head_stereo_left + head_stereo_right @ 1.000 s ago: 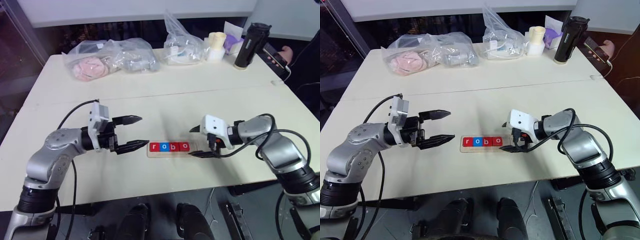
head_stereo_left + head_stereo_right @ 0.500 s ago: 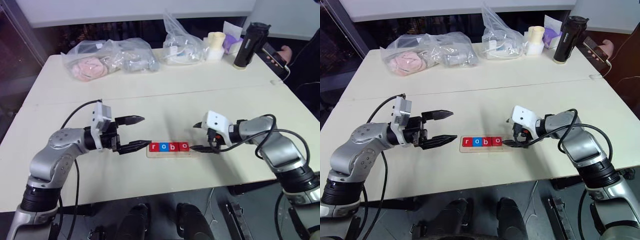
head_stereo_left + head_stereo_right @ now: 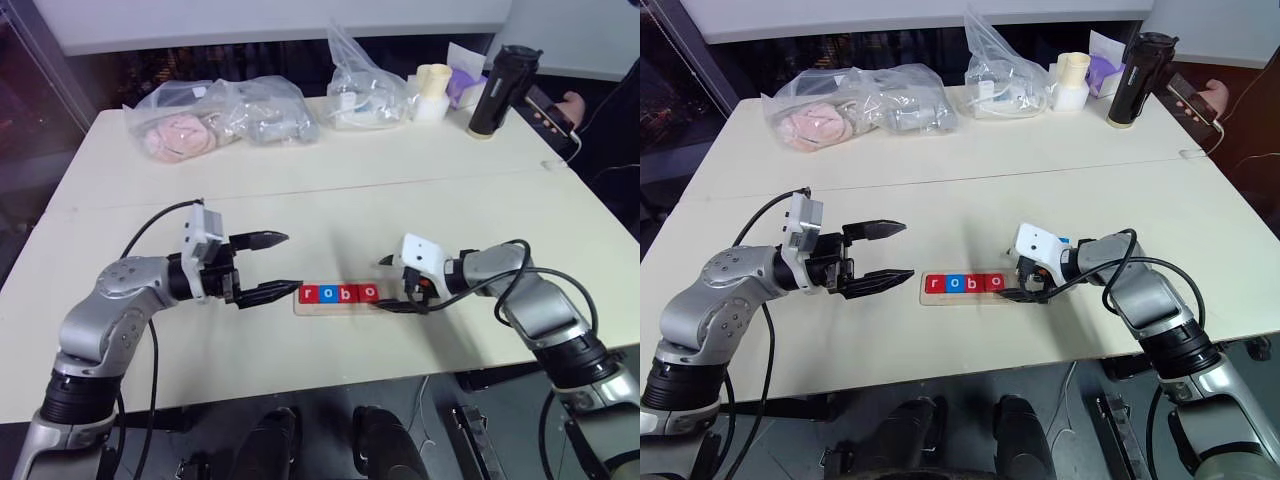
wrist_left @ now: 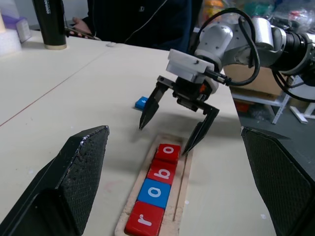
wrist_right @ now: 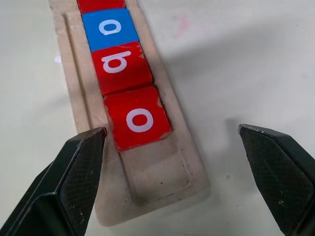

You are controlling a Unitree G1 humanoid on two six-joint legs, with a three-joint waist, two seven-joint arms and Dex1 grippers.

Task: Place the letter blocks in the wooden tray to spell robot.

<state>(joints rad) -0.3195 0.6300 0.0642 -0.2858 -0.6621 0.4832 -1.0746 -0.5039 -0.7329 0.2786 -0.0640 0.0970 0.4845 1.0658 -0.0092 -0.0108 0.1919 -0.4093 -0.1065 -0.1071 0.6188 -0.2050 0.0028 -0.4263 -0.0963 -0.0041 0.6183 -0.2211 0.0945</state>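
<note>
The wooden tray (image 3: 340, 303) lies on the table in front of me. It holds several letter blocks in a row: a red r (image 3: 308, 294), a blue o (image 3: 327, 294), a red b (image 3: 347, 294) and a red o (image 5: 138, 118). The slot at the tray's right end (image 5: 157, 172) is bare. My right gripper (image 3: 390, 285) hangs open low over that end, one finger on each side of it, holding nothing. Another blue block (image 4: 141, 103) lies on the table just beyond it. My left gripper (image 3: 290, 262) is open and level, left of the tray.
Clear plastic bags (image 3: 225, 115) with items, a stack of paper cups (image 3: 432, 90) and a black bottle (image 3: 497, 90) stand along the far edge. A person's hand with a phone (image 3: 560, 108) is at the far right corner.
My right gripper has sunk and shifted closer to the tray's right end, still open. The left gripper and the blocks in the tray have not moved.
</note>
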